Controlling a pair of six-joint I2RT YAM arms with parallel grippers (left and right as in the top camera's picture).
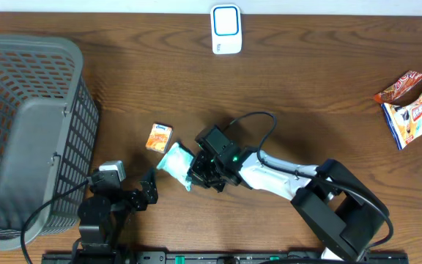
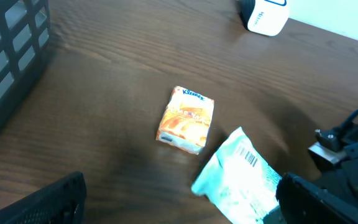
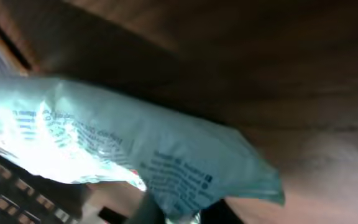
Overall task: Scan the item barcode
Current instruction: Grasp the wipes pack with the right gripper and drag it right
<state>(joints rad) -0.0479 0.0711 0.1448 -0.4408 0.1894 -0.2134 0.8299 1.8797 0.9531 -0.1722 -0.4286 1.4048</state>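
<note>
A teal packet lies mid-table with my right gripper shut on its right edge. In the right wrist view the packet fills only the lower left of the frame, printed side up, its lower edge pinched between the dark fingers of the gripper. From the left wrist camera the packet shows a barcode on its top face. My left gripper stands open near the front edge, left of the packet, with nothing between its fingers. The white scanner stands at the back edge.
A small orange tissue pack lies just behind and left of the packet. A grey basket fills the left side. Two snack bags lie at the far right.
</note>
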